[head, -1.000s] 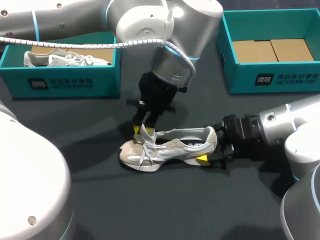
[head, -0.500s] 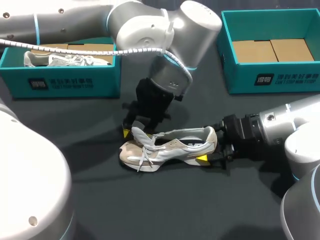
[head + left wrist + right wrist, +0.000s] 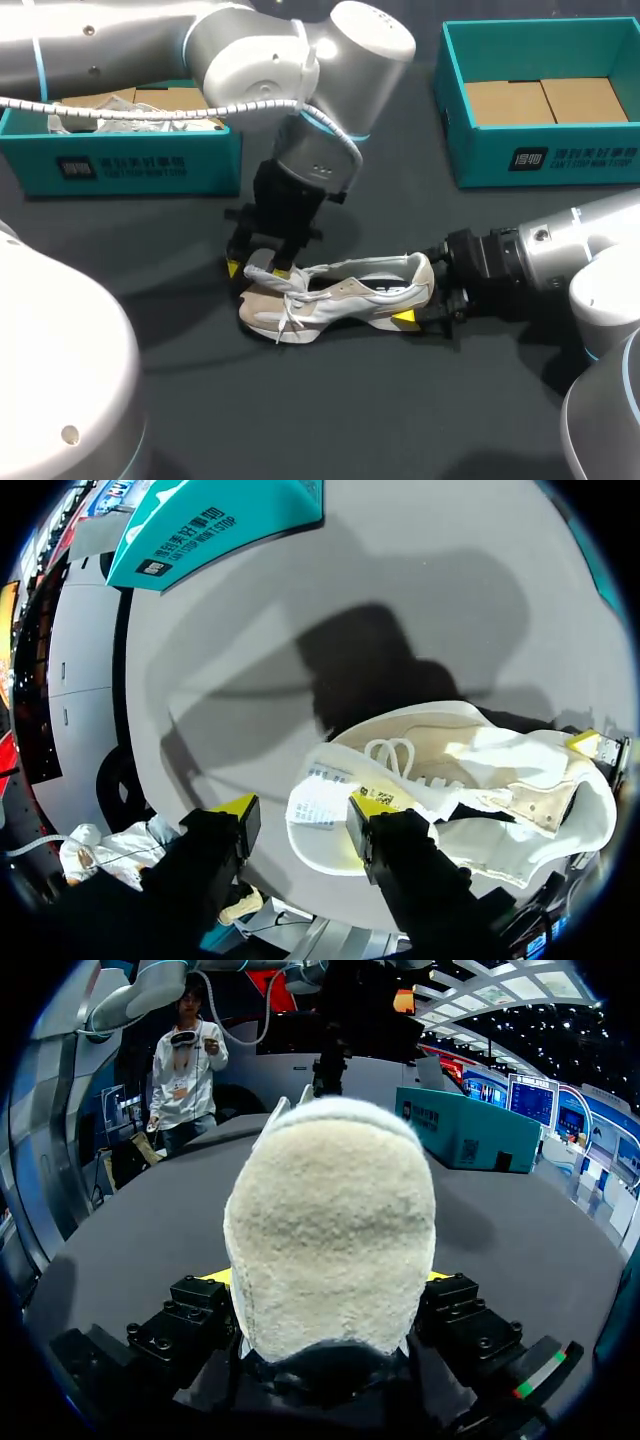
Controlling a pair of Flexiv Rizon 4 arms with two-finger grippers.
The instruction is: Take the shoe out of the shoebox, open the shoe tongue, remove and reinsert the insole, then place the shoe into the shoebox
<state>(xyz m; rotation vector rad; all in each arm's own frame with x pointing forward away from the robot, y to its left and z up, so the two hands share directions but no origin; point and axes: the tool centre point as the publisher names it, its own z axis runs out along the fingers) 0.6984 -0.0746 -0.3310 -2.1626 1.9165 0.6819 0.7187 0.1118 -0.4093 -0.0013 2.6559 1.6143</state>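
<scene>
Shoe (image 3: 340,295) is out of both boxes, upright on its sole on the dark table (image 3: 350,420). Its long axis runs roughly side to side across my view, toe to my L, heel to my R.

R gripper (image 3: 325,1278) is at the shoe's heel end, both fingers pressed on the heel from either side, so it's clamped on.

L gripper (image 3: 303,810) comes down over the shoe's toe end, fingers apart. The tongue (image 3: 318,805) is folded fwd over the laces and sits between them. It lies against one finger (image 3: 372,810), w/ bare table showing before the other, so no grip.

The tongue's inner face has a white label, print too small to read.

L shoebox (image 3: 120,165) is behind the shoe's toe side w/ a 2nd shoe (image 3: 130,120) inside. R shoebox (image 3: 545,155) is behind the heel side. Both are teal, w/ black print on the front wall.
</scene>
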